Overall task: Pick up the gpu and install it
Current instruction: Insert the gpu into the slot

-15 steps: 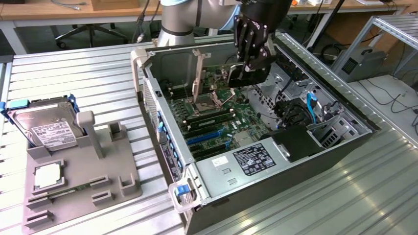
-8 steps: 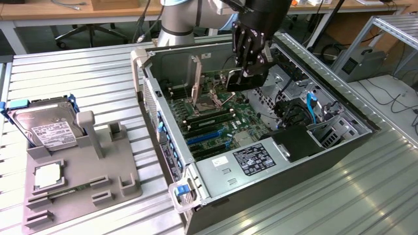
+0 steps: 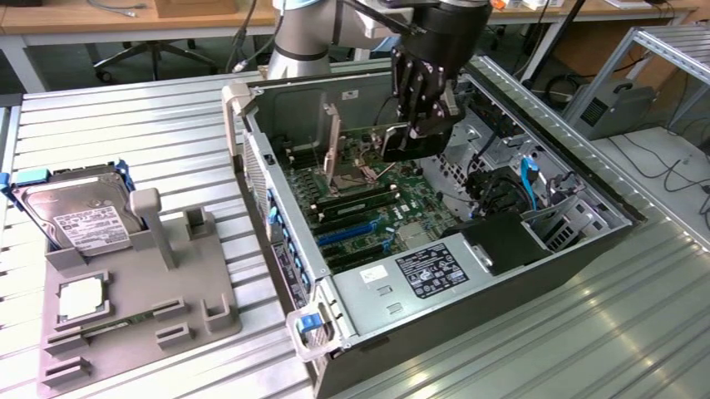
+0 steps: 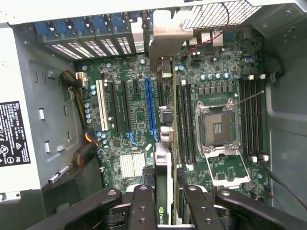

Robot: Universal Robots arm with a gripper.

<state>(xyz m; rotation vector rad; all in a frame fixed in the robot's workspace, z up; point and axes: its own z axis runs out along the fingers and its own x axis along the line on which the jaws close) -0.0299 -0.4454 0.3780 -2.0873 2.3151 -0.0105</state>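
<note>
Your claw (image 3: 425, 125) reached down into an open computer case (image 3: 278, 191) that lay on its side on a ridged metal tabletop (image 3: 133, 125). With the side panel off, the green circuit board (image 4: 139, 115) faced straight up at the claw, which likely served to let the arm work from above.

The claw was narrowly parted and pinching the gpu (image 3: 408, 143), a thin black card, by its upper edge. The card hung on edge directly below the claw, probably so that its connector side pointed down at the board. Seen from the wrist, the card ran as a slim line away from the claw, just beside a long blue slot (image 4: 150, 108). Its silver bracket (image 4: 165, 36) lay at the far end, near the vented back wall of the case, where such a bracket would fasten. Whether the card's lower edge had met a slot could not be told.

Well apart from the claw, outside the case, a grey holder (image 3: 166, 291) carried a hard drive (image 3: 78, 212) and a small square chip (image 3: 81, 299), both untouched.
</note>
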